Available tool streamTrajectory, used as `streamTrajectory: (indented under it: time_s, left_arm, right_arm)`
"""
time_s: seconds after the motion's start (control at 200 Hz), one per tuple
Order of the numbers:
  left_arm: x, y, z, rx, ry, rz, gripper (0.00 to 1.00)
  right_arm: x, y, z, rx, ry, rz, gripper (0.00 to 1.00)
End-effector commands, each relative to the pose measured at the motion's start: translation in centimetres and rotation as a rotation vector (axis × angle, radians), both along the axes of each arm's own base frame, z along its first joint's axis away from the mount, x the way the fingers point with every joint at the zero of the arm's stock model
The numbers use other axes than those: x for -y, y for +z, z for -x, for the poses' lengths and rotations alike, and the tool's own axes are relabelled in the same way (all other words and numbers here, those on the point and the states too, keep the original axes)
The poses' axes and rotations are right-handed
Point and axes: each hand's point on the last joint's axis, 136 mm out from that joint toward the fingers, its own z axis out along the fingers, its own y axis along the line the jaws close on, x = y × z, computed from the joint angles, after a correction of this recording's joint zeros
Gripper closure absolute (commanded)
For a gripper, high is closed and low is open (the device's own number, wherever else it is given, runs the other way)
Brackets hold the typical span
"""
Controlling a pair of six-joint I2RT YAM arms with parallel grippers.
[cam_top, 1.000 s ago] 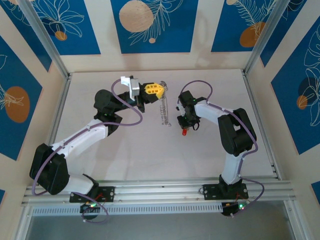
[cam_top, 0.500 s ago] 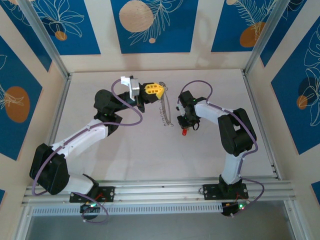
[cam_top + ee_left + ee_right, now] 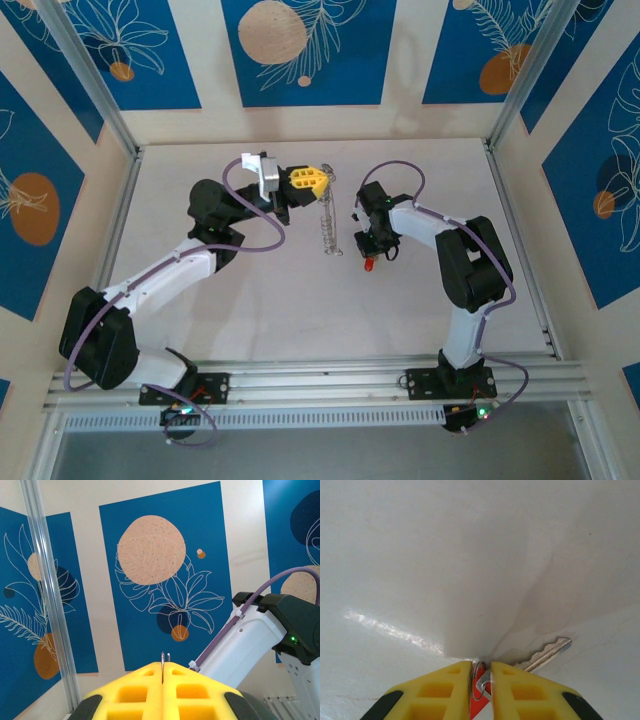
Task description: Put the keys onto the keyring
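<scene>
Parts still separate: left gripper (image 3: 163, 671) clenched on keyring (image 3: 328, 222), chain hanging; right gripper (image 3: 481, 674) part open around red-tagged key (image 3: 547, 653), not yet closed on it. Key not threaded yet; joining remains.

Pale off-white bench (image 3: 250, 310), matt. From the right wrist view it shows faint creases and one streak of glare. Cream walls (image 3: 400, 60) close in three sides and carry deep-blue panels (image 3: 340, 70) with white line-drawn leaves, peach discs and small orange dots. Silvery metal posts (image 3: 88, 75) rise at a slant from both back corners. A ribbed aluminium rail (image 3: 320, 380) runs along the near edge. Light is soft and even, with weak shadows.
</scene>
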Motion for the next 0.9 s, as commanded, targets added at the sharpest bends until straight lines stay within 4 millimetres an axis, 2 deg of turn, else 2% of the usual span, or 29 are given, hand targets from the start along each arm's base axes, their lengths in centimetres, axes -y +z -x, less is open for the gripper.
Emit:
streamTrajectory:
  time_s: [0.0, 0.235, 0.465, 0.735, 0.895]
  left_arm:
    - [-0.6, 2.0, 1.8, 0.077, -0.022, 0.049, 1.00]
    - [-0.5, 2.0, 1.8, 0.076, -0.021, 0.048, 1.00]
    - [-0.6, 2.1, 1.8, 0.077, -0.019, 0.050, 1.00]
    - [-0.5, 2.1, 1.8, 0.075, -0.020, 0.049, 1.00]
    - [-0.6, 1.8, 1.6, 0.066, -0.007, 0.048, 1.00]
  right_arm:
    - [0.1, -0.6, 0.4, -0.031, 0.010, 0.011, 0.82]
    - [0.3, -0.9, 0.5, -0.037, 0.010, 0.017, 0.85]
    - [0.3, -0.8, 0.5, -0.038, 0.009, 0.018, 0.97]
    - [-0.1, 1.4, 0.1, 0.000, 0.013, -0.005, 1.00]
    - [-0.9, 4.3, -0.3, 0.064, -0.001, -0.076, 1.00]
